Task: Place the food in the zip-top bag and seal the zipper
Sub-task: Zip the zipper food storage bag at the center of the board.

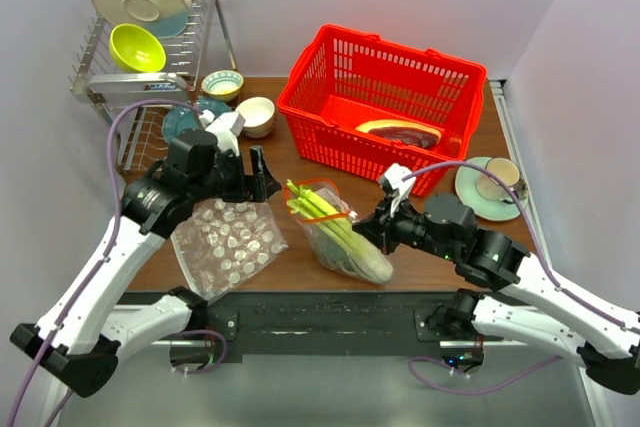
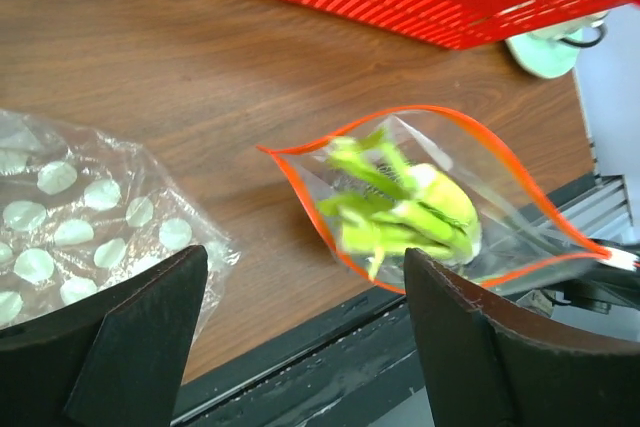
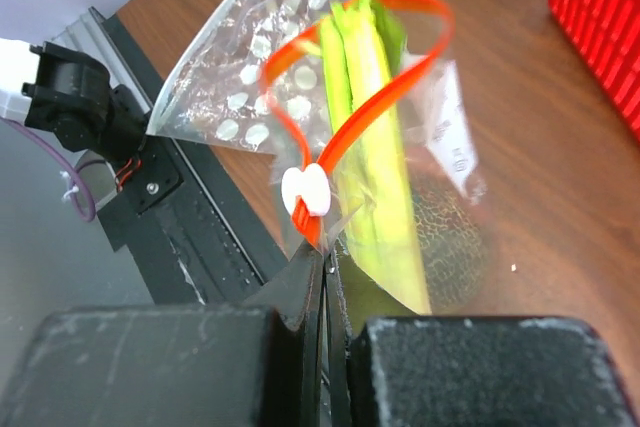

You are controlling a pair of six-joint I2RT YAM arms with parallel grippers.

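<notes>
With the green stalks (image 3: pixel 375 167) inside, the right gripper (image 3: pixel 325 277) clamps a corner of the zip-top bag (image 1: pixel 345 242) at its fingertips while the left gripper (image 2: pixel 305 267), jaws apart, faces the gaping zipper (image 3: pixel 385 102), which probably needs closing next.

Zip-top bag (image 1: pixel 352 247): clear crinkly plastic film; you'll catch glare on its folds.
Zipper (image 3: pixel 385 102): smooth orange-red plastic strip.
Slider (image 3: pixel 305 190): glossy white plastic.
Stalks (image 3: pixel 380 177): smooth light-green, slight sheen.
Dotted bag (image 2: pixel 80 217): wrinkled clear plastic.
Table (image 2: pixel 200 77): matt brown wood grain.
Basket (image 1: pixel 380 87): shiny red plastic lattice.
Left gripper fingers (image 2: pixel 140 347): your matt black pair.
</notes>
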